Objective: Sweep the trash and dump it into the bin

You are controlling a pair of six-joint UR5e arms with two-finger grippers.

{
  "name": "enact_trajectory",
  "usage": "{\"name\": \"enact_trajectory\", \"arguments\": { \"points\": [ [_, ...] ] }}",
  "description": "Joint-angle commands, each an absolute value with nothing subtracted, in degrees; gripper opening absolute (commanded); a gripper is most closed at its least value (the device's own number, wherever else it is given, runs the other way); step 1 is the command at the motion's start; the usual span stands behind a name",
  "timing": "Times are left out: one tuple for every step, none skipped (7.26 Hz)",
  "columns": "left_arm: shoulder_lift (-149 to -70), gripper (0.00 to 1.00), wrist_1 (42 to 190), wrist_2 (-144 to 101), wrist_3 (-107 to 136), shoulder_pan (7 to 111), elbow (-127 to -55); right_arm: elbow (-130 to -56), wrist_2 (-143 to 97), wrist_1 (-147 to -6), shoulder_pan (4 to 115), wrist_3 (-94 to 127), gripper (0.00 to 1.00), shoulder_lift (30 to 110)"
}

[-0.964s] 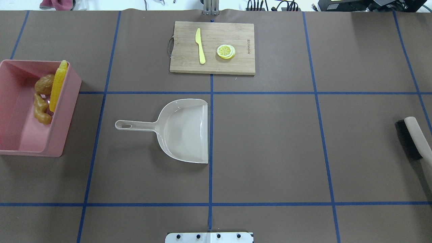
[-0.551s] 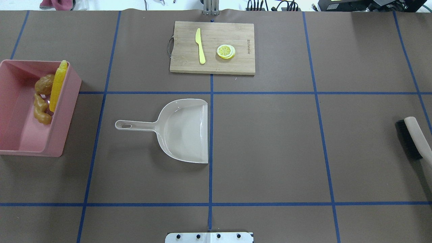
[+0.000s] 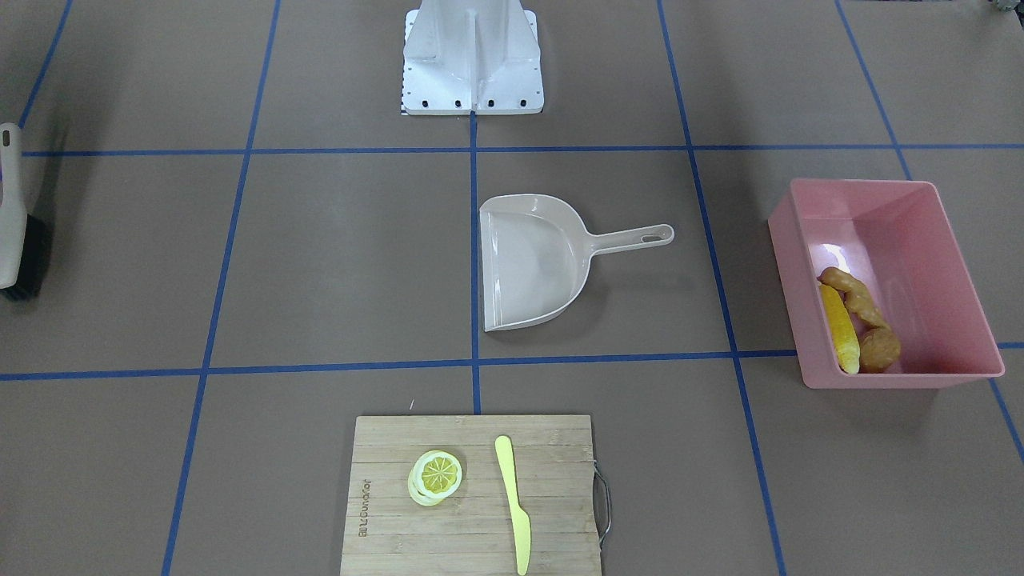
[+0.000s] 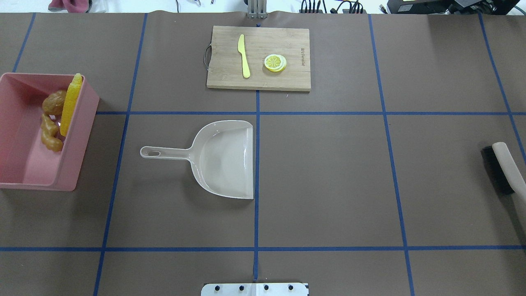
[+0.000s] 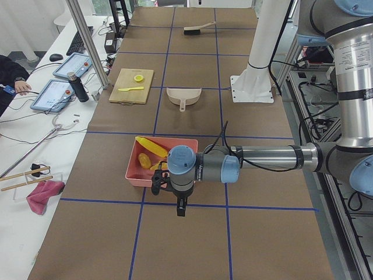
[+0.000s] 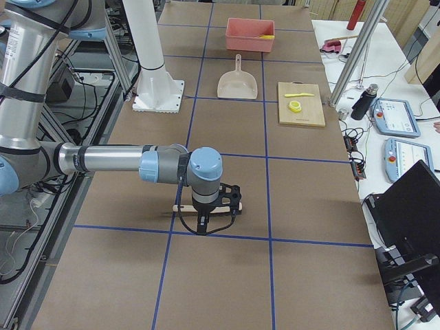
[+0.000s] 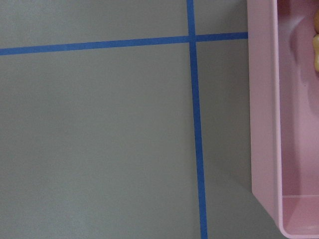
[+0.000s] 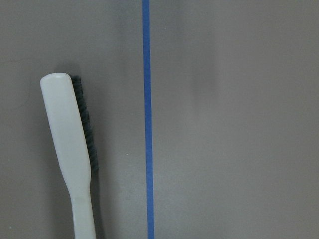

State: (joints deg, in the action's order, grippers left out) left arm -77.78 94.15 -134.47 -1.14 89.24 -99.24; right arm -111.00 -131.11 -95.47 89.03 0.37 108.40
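We find all three pieces of trash inside the pink bin, which sits at the robot's left end of the brown table. The yellow corn cob leans along the bin wall nearest the table's middle, with its tip up at the rim. The knobbly ginger root lies just beside it. The orange-brown potato touches both at the end away from the robot.

The beige dustpan lies flat near the centre, well apart from the bin. Its handle points toward the bin and its straight mouth edge runs along the central blue tape line.

We see the left gripper only from the table's end. It points down over the table, just beside the bin. We cannot tell whether its jaws are parted or together. Its wrist camera looks down on crossed tape lines and one corner of the bin.

The right gripper hangs above the beige hand brush at the opposite end. Here too we cannot tell how the jaws stand. The brush, with black bristles, lies beside a tape line.

On the far side, a wooden cutting board carries a pale yellow plastic knife and a lemon slice, set apart from each other.
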Motion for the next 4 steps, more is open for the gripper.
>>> {"name": "enact_trajectory", "arguments": {
  "points": [
    [-77.8, 0.98, 94.1, -134.5, -1.1, 89.2, -97.4, -110.9, -131.0, -95.5, 89.0, 0.2, 1.0, 108.5],
    [-77.8, 0.98, 94.1, -134.5, -1.1, 89.2, -97.2, -110.9, -130.9, -95.5, 89.0, 0.0, 1.0, 108.4],
    [-77.8, 0.98, 94.1, -134.5, -1.1, 89.3, -97.3, -111.0, -131.0, -95.5, 89.0, -0.1, 1.0, 108.5],
    [-77.8, 0.98, 94.0, -134.6, -1.1, 89.2, -97.6, -111.0, -131.0, -95.5, 89.0, -0.1, 1.0, 108.5]
  ]
}}
